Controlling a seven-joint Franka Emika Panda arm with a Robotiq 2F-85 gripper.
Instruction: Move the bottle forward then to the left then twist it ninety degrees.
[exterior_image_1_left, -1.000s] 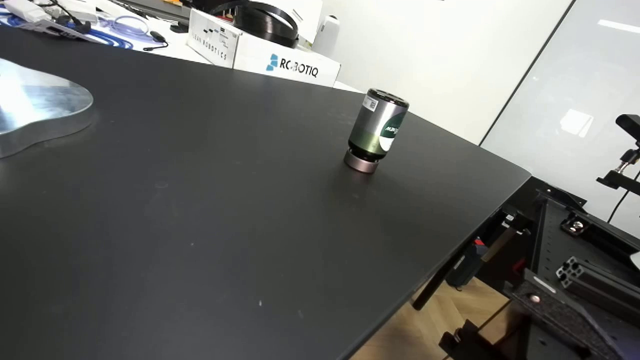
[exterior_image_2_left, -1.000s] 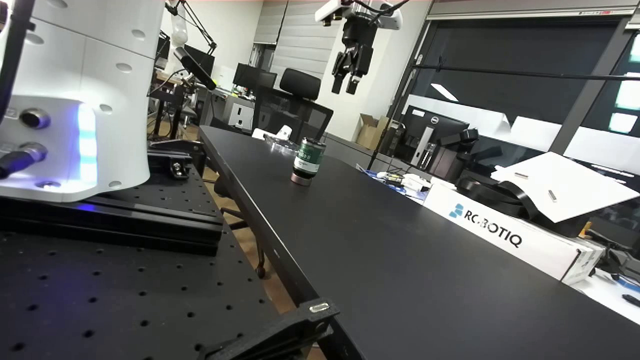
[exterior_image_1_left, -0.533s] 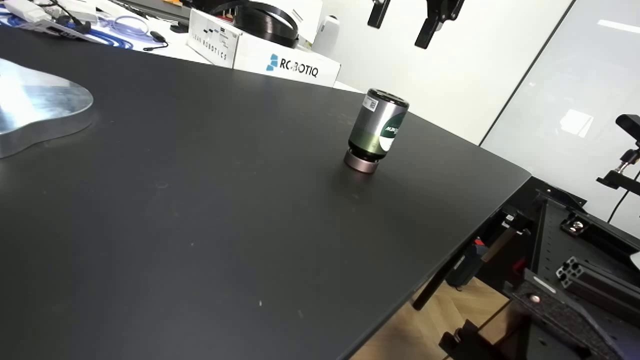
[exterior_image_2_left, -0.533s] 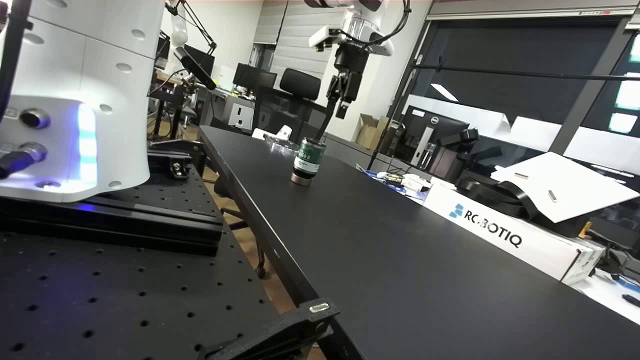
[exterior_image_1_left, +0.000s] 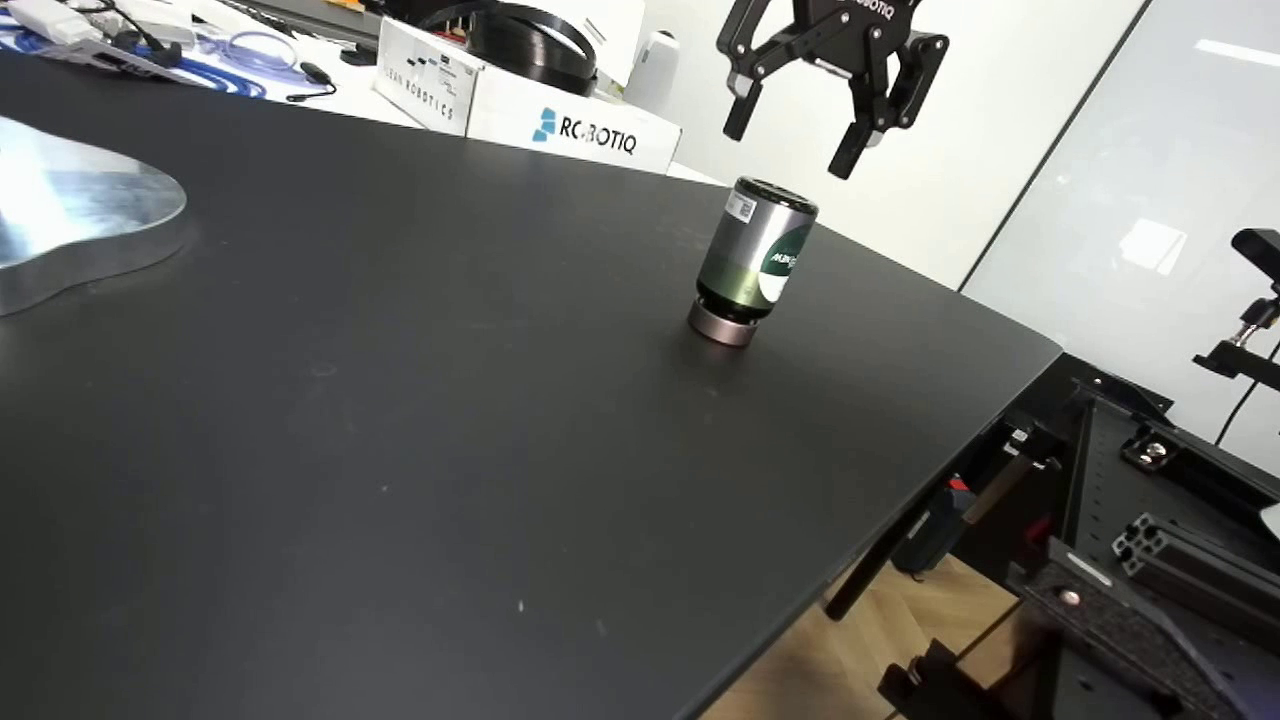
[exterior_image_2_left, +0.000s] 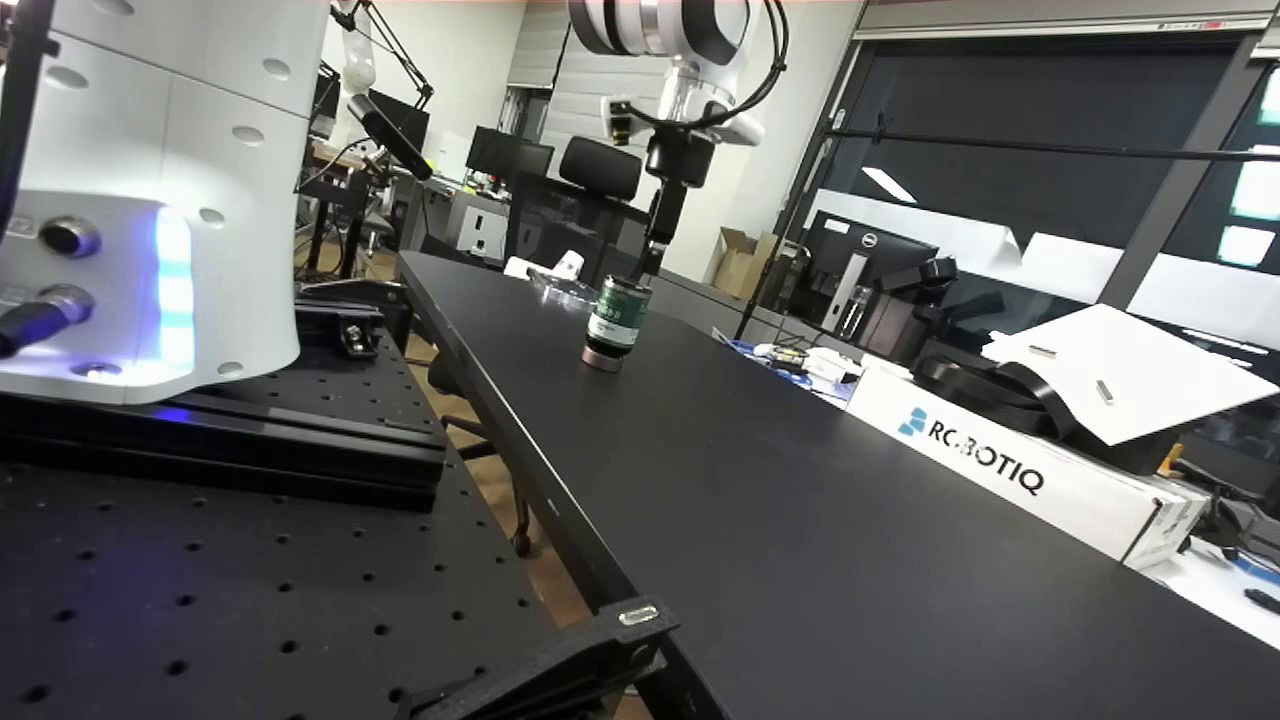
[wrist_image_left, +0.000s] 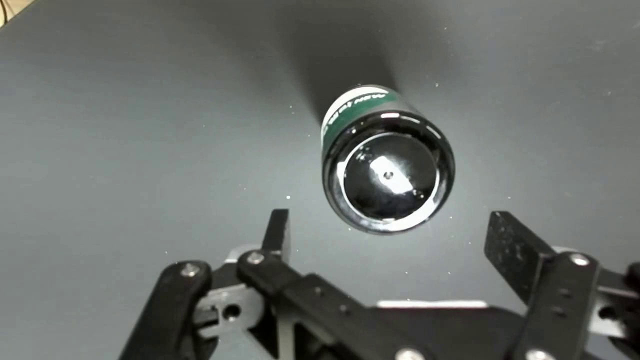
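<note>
Bottle (exterior_image_1_left: 752, 260) ungrasped: the jaws stand wide apart, holding nothing, above its upturned base (wrist_image_left: 389, 177) and clear of it. It stands on its cap (exterior_image_1_left: 722, 326) on the table (exterior_image_1_left: 480, 450), inward of the robot-side edge and toward one corner. I take this for the approach; the grip, the forward move, the leftward move and the ninety-degree twist all seem undone.

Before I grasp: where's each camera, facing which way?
An exterior view: above the matte black tabletop, facing the silver-green cylindrical bottle; black metal pincer shows.
An exterior view: beside the white robot base, facing along the tabletop; base, white arm, pincer show.
Wrist view: above the bottle, facing down; pincer fingers show.
In both exterior views: bottle, tabletop.
</note>
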